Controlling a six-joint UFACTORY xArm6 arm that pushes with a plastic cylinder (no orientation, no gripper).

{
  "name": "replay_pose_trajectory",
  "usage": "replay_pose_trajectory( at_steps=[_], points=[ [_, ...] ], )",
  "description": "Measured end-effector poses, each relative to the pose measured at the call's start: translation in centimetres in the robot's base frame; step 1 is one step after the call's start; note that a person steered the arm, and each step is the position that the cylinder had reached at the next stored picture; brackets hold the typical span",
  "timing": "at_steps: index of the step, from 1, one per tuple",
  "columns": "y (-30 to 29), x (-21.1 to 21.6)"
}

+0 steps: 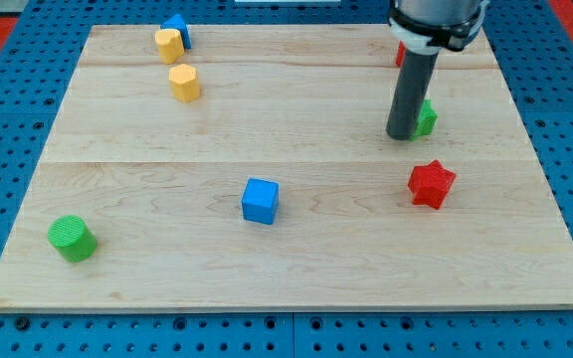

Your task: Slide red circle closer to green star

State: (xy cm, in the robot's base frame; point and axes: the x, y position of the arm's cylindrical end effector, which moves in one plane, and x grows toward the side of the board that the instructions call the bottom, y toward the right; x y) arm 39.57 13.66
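step: red circle (pixel 400 55) mostly hidden behind the rod at the counter's (pixel 267 129) top right, push not yet begun | my tip (pixel 402 136) touching green star (pixel 426 118) on its left | no jaws, bare rod, holds nothing | red star (pixel 431 184) below | next: judged, get behind circle, nudge it down toward star

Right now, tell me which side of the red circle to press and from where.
Press the red circle on its side facing the view's top, pushing downward: the green star lies below it. My tip is at the star's left edge; the rod hides most of the circle.
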Motion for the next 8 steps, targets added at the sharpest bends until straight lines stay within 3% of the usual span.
replay_pose_trajectory(
  at_steps=[1,3,5,8],
  points=[
    [-3.3,-1.6],
    [-3.7,-10.4],
    [-2.1,-15.4],
    [5.4,-16.1]
  ],
)
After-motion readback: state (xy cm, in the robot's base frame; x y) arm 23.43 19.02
